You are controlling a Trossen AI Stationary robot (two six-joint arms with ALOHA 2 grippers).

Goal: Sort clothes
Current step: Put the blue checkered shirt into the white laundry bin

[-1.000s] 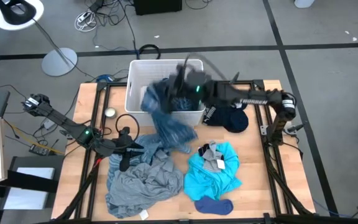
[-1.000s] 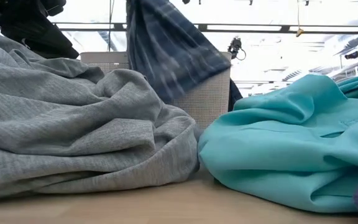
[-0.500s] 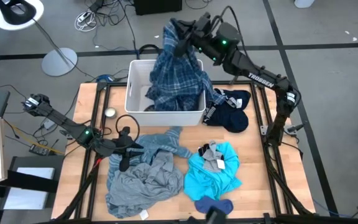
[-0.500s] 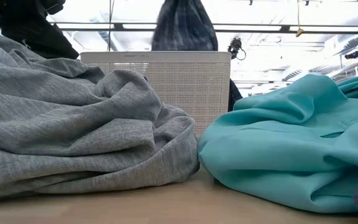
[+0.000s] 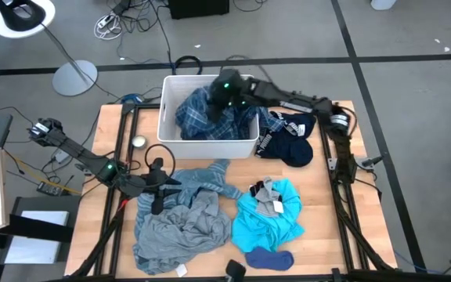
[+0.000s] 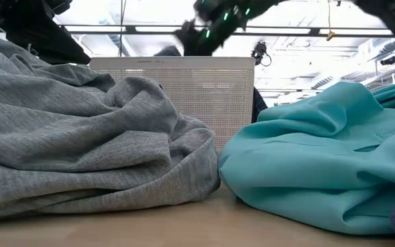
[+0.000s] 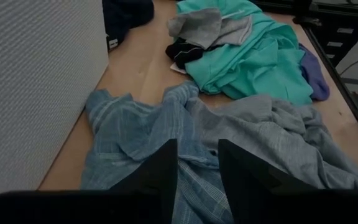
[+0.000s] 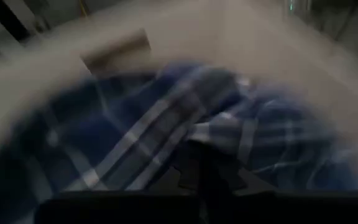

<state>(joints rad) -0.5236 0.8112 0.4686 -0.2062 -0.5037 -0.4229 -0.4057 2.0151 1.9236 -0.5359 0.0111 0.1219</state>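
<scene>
The blue plaid shirt [image 5: 198, 117] lies bunched inside the white bin [image 5: 165, 110] at the table's far side. My right gripper [image 5: 225, 92] is low over the bin, shut on the shirt [image 8: 166, 124]. My left gripper [image 5: 163, 186] stands open near the table's left, just over the grey-blue striped top [image 7: 135, 143], which lies spread in front of the bin; nothing is between its fingers [image 7: 160, 174]. The grey shirt [image 5: 182, 231] lies crumpled at the near left. The turquoise garment [image 5: 271, 221] lies at the near right. My right gripper has a gathered bunch of the plaid shirt's cloth [image 8: 194, 134] at its shut fingertips, coming at it slanting down from the table's right. Blur hides which part of the shirt this is. Most of the shirt rests slack in the bin.
A navy white-striped piece [image 5: 288, 139] lies to the right of the bin. Dark blue socks [image 5: 269, 257] sit at the near edge, and a small grey and black piece [image 5: 266, 191] lies on the turquoise garment. A lamp stand and cables are on the floor beyond the table.
My right gripper has carried the plaid shirt up off the table in front of the bin, high over the bin's far rim, then down and toward the left into it. The shirt hung long below the fingers before and now lies heaped in the bin.
</scene>
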